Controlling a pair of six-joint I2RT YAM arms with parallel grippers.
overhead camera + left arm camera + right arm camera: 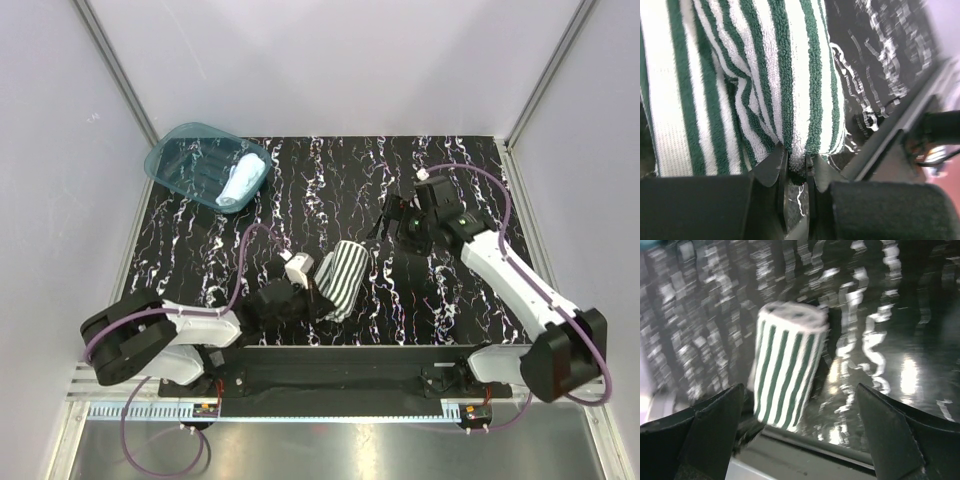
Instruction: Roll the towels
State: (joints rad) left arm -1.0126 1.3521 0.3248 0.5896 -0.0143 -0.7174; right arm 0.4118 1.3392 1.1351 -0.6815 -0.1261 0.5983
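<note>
The green-and-white striped towel (346, 277) lies rolled into a thick cylinder on the black marbled table (330, 190), near its front middle. My left gripper (320, 296) is shut on a fold of cloth at the roll's near end; in the left wrist view the fingers (775, 167) pinch that fold of the striped towel (740, 75). My right gripper (399, 222) hangs open to the right of the roll and apart from it. In the right wrist view the striped towel (787, 370) stands ahead of that wide-open gripper (799, 390). The pale blue towel (241, 181) lies rolled in the bin.
A clear teal plastic bin (190, 160) sits at the table's back left corner. A black rail (340, 365) runs along the table's near edge between the arm bases. White walls with metal corner posts close in the back and sides.
</note>
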